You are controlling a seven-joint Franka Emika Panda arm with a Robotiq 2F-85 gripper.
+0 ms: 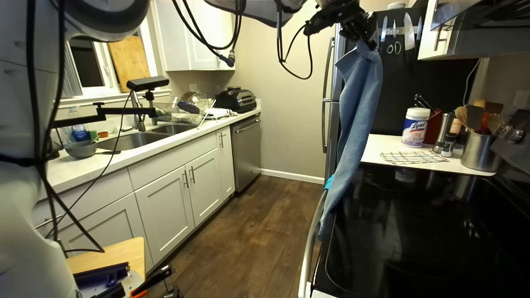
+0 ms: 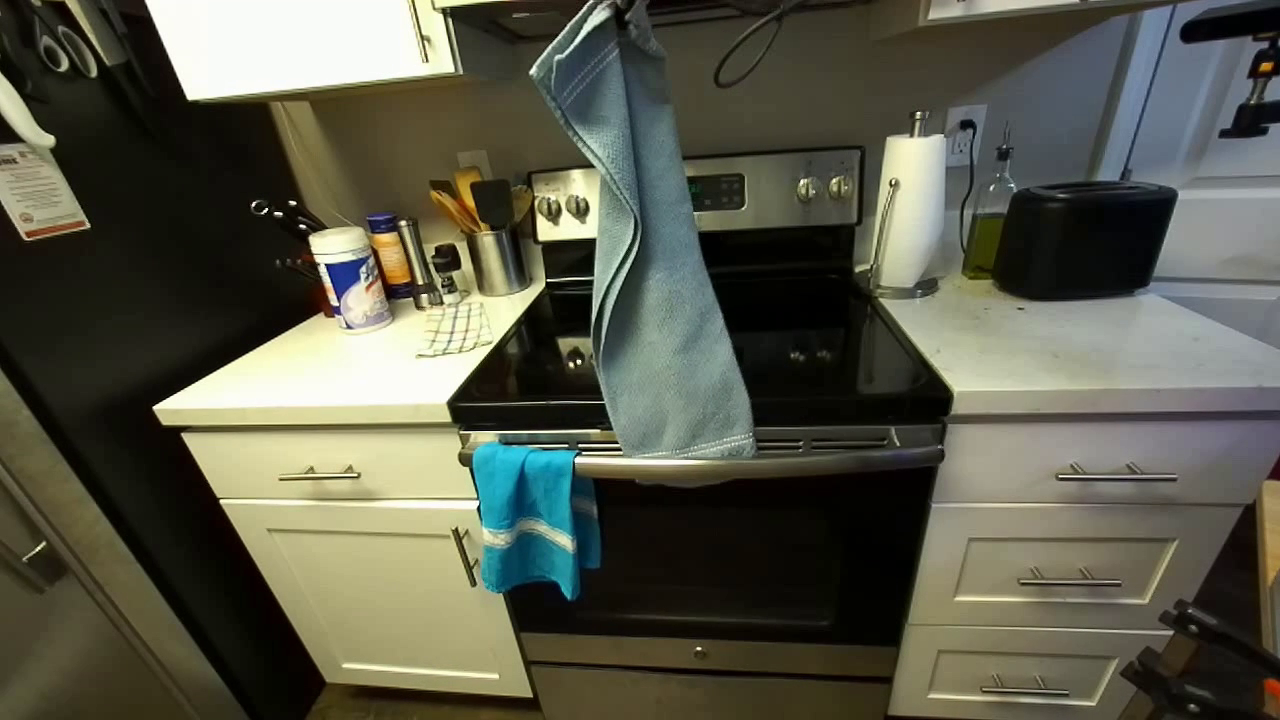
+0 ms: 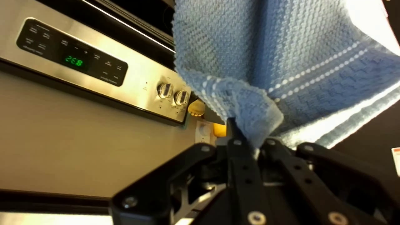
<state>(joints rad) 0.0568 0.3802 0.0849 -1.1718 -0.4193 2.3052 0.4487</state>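
Because the pincer grips the blue towel by 1 end, the rest hangs down in folds near the stove.

The pale arm rises tall in the foreground of an exterior view, then reaches across, its forward section running along the top edge. At its end the black hand is held high, tilted downward. The wrist view shows its dark fingers drawn together in a tight pinch.
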